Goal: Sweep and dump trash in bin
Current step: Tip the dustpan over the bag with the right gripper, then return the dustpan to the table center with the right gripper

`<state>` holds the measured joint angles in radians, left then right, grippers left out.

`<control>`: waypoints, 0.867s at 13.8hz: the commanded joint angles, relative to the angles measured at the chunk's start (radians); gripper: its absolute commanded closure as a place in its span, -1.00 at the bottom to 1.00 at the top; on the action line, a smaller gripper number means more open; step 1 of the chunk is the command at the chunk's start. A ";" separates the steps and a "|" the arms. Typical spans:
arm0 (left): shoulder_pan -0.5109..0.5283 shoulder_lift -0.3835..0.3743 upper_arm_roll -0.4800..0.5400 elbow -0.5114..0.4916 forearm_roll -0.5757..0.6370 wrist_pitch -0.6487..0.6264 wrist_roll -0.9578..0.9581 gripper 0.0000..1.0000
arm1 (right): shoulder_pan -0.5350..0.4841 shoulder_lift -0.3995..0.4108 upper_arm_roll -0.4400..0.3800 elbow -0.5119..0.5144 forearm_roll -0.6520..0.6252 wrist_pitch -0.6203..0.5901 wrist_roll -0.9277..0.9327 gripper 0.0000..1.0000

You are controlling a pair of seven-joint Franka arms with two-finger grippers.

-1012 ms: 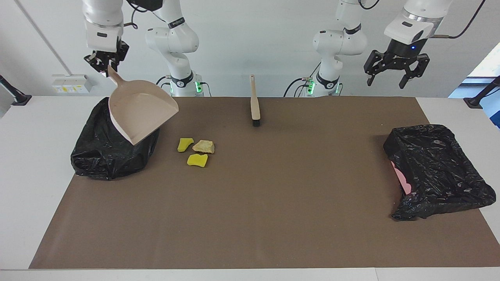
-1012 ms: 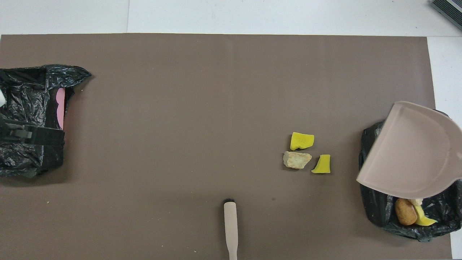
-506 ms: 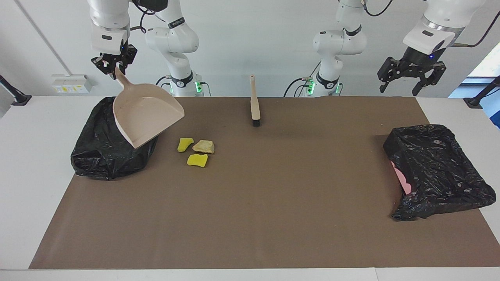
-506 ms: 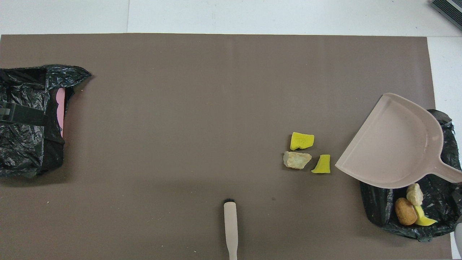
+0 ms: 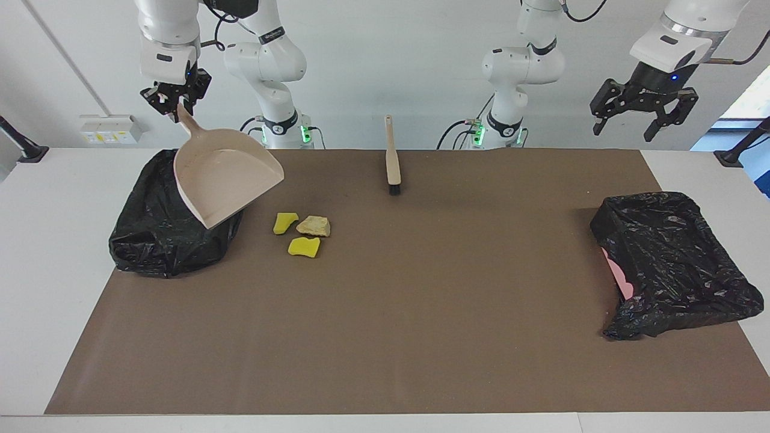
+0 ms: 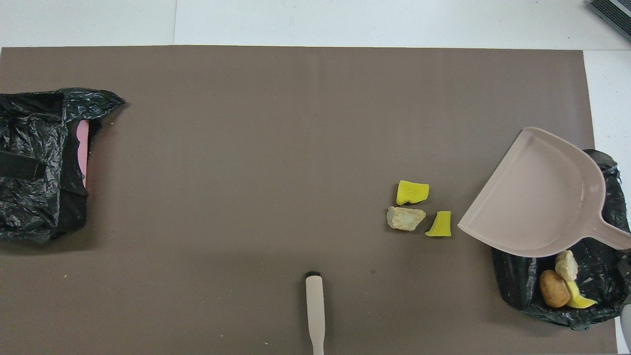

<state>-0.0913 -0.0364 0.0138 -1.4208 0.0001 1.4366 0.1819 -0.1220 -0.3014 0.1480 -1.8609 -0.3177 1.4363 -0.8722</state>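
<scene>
Three pieces of trash (image 5: 302, 233) remain on the brown mat (image 5: 421, 313), just beside the black-lined bin (image 5: 157, 240) at the right arm's end; at least three more pieces (image 6: 562, 283) lie inside that bin. Above the bin, the right gripper (image 5: 174, 102) is clamped on the handle of the tilted dustpan (image 5: 222, 174), whose pan looks empty. Toward the left arm's end from the bin, the brush (image 5: 392, 157) lies untouched, then a second lined bin (image 5: 674, 258) with the left gripper (image 5: 642, 117) raised above it, jaws wide, holding nothing. Risk: lowering the dustpan could snag the liner or scatter the loose pieces.
</scene>
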 commanded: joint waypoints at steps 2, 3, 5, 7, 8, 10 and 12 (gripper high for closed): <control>0.018 -0.013 -0.011 -0.007 -0.006 -0.016 0.011 -1.00 | 0.036 0.122 0.122 0.029 -0.016 0.064 0.425 1.00; 0.018 -0.013 -0.011 -0.007 -0.006 -0.016 0.011 -1.00 | 0.036 0.120 0.122 0.029 -0.032 0.062 0.397 1.00; 0.018 -0.013 -0.011 -0.007 -0.006 -0.016 0.011 -1.00 | 0.033 0.117 0.122 0.028 -0.067 0.061 0.342 1.00; 0.018 -0.013 -0.009 -0.007 -0.006 -0.016 0.011 -1.00 | 0.030 0.114 0.127 0.025 -0.043 0.079 0.357 1.00; 0.018 -0.013 -0.011 -0.007 -0.006 -0.016 0.011 -1.00 | 0.030 0.114 0.125 0.022 0.009 0.110 0.395 1.00; 0.018 -0.013 -0.011 -0.007 -0.006 -0.016 0.011 -1.00 | 0.042 0.122 0.125 0.019 0.075 0.130 0.473 1.00; 0.018 -0.013 -0.011 -0.007 -0.006 -0.016 0.011 -1.00 | 0.074 0.159 0.134 0.016 0.175 0.134 0.688 1.00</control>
<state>-0.0900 -0.0364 0.0137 -1.4208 0.0001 1.4358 0.1819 -0.0676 -0.1736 0.2708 -1.8504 -0.2175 1.5530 -0.3412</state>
